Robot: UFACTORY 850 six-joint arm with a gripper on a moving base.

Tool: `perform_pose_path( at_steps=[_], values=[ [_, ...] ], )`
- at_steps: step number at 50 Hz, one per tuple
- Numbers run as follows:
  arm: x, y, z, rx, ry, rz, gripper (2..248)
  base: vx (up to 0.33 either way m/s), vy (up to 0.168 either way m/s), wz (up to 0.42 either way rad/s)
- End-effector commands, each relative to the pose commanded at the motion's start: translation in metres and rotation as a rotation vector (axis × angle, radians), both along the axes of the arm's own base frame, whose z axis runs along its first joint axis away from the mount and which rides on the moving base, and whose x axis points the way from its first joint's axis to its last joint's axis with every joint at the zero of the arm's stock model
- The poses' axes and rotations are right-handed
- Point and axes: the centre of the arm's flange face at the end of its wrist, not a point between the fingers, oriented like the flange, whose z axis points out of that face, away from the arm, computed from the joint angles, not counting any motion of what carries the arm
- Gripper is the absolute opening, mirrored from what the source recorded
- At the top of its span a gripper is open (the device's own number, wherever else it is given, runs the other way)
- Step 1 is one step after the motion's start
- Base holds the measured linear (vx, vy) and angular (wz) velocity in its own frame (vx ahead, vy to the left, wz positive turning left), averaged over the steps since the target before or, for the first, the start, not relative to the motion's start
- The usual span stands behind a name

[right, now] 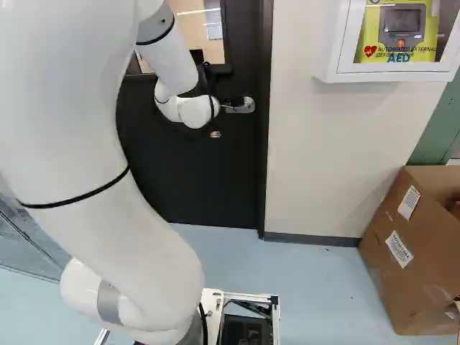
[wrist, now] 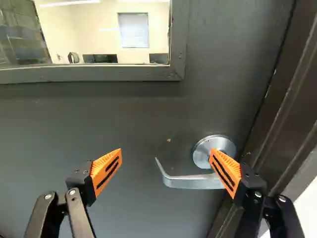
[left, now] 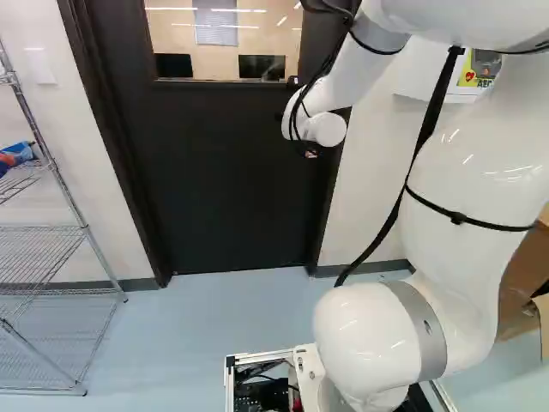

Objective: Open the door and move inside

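The gripper (wrist: 166, 152) stands wide apart with nothing held. Ahead of it is the dark door (wrist: 133, 114), which looks shut. The silver lever handle (wrist: 190, 182) runs across in front of the gap: its curled free end lies between the fingers, and its root is beside the finger nearer the door frame (wrist: 285, 104). That finger's orange pad (wrist: 225, 171) overlaps the lever and the edge of its round plate (wrist: 213, 144), perhaps without touching either. Beyond the gap and higher up the door is the window (wrist: 99, 29). Farther out on the frame side are a white AED cabinet (right: 338, 70) and, near the floor, a cardboard box (right: 384, 266); well off on the opposite side is a wire shelf (left: 86, 227).

Going straight ahead from here, the near finger could jam on the plate or press the lever flat, because it overlaps them. Pushing down with too little contact could let the lever slip off before the latch frees. If the door then gives and the base drives in off line, the arm or base could catch the frame.

The arm's wrist (right: 195, 113) hides most of the gripper in the right base view, and the lever is hard to make out in the left base view. Which way the door swings cannot be told.
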Motion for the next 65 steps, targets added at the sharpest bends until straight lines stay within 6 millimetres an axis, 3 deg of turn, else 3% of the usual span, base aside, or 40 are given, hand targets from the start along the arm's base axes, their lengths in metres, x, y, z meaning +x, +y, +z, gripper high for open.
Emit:
perform_pose_path(
  at_steps=[65],
  values=[
    [0.009, 0.000, -0.068, 0.004, 0.130, 0.000, 247, 0.000, 0.000, 0.000]
  ],
)
